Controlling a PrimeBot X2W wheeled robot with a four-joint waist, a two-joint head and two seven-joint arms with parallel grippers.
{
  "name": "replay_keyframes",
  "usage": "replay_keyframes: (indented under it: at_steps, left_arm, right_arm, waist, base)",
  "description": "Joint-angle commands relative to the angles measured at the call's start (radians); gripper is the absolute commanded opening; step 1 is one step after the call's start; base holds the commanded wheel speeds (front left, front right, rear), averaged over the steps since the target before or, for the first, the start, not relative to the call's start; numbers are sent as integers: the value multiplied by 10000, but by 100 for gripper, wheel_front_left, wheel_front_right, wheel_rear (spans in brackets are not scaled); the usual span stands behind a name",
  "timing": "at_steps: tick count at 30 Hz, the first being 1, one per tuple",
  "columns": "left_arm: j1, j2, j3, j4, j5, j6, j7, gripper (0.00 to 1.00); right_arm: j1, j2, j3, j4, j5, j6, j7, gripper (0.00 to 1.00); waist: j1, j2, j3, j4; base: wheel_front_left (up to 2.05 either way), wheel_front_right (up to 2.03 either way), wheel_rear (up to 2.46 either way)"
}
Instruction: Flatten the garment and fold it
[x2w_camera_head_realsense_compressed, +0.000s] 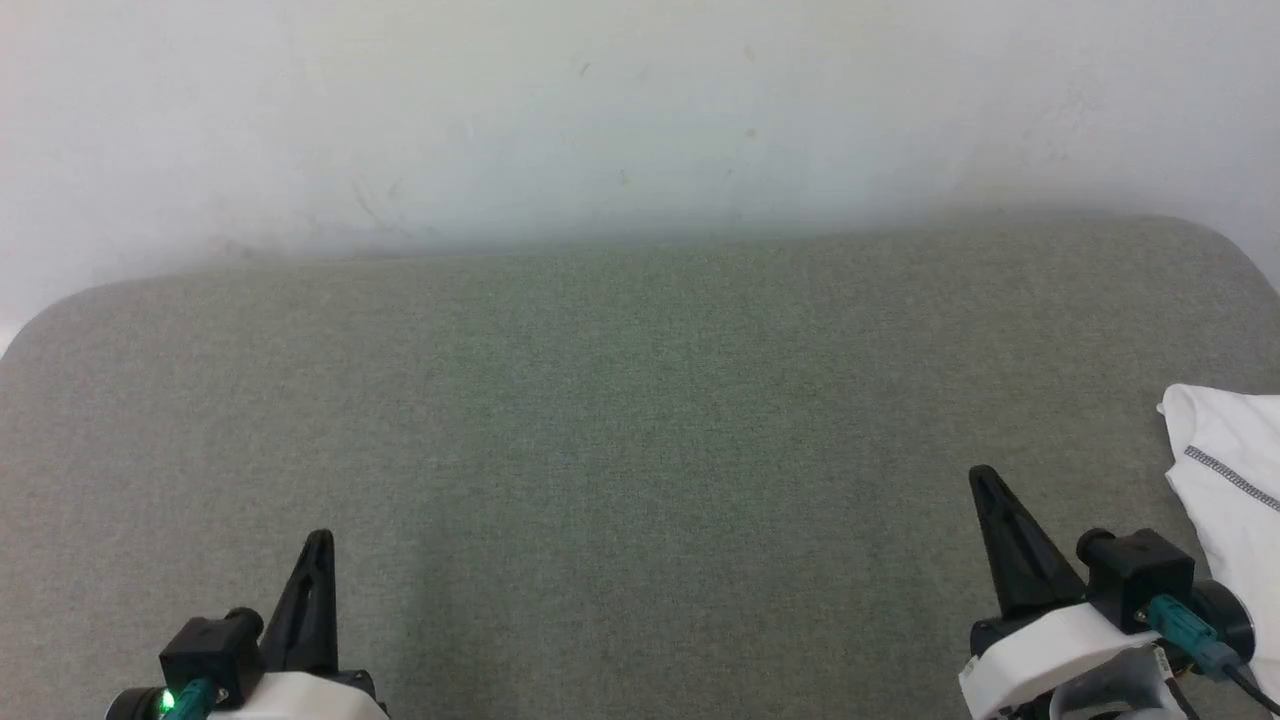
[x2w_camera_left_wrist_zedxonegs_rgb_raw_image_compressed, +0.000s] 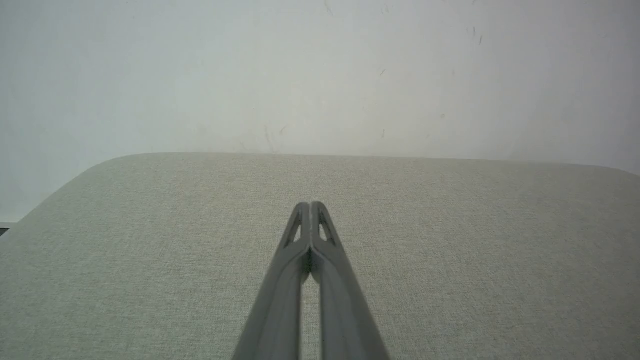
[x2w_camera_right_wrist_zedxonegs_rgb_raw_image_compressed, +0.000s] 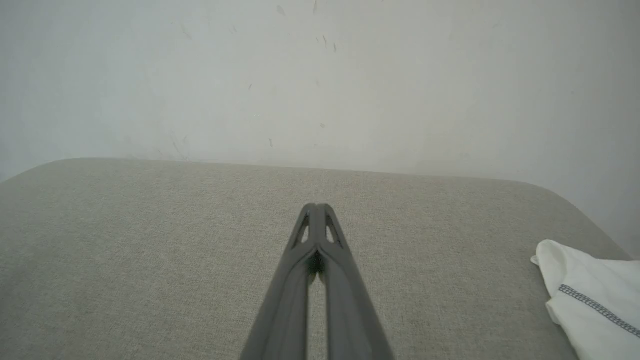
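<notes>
Head view: garment (white) right of right claw.

Shows only a corner of the garment, with one grey seam line; cuts the rest off at the right edge in head view, at right and bottom edges in right wrist view. Cuts off lower parts of left hand and right hand at bottom edge. Cuts off the desk at both sides and bottom too.

Quick count: one white garment, two grippers, the left gripper and right gripper, one grey padded surface, one wall.
</notes>
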Motion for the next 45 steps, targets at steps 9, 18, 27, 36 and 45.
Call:
replay_keyframes:
  at_steps: [9,18,27,36,45]
  left_arm:
    - [-219,-81,-128,-172,235,162,263,0]
    - [-302,-123,-220,-262,355,240,446,0]
    - [-386,-165,-313,-352,476,319,630,0]
    - [-469,-207,-405,-442,596,398,814,0]
    - [-543,-244,-487,-522,703,468,977,0]
  right_arm:
    - [-177,17,-56,-41,-152,-6,108,0]
    - [-225,21,-88,-49,-229,-7,190,0]
    - [-274,25,-120,-59,-306,-9,273,0]
    - [-323,28,-153,-68,-382,-10,356,0]
    - [-366,32,-182,-76,-450,-11,429,0]
  waist:
    - [0,-1,-6,34]
    - [0,-1,-11,64]
    - [0,-1,-16,95]
    - [0,-1,-22,125]
    - [0,-1,-26,153]
  base:
    - [0,0,0]
    - [0,0,0]
    - [0,0,0]
    - [0,0,0]
    - [0,0,0]
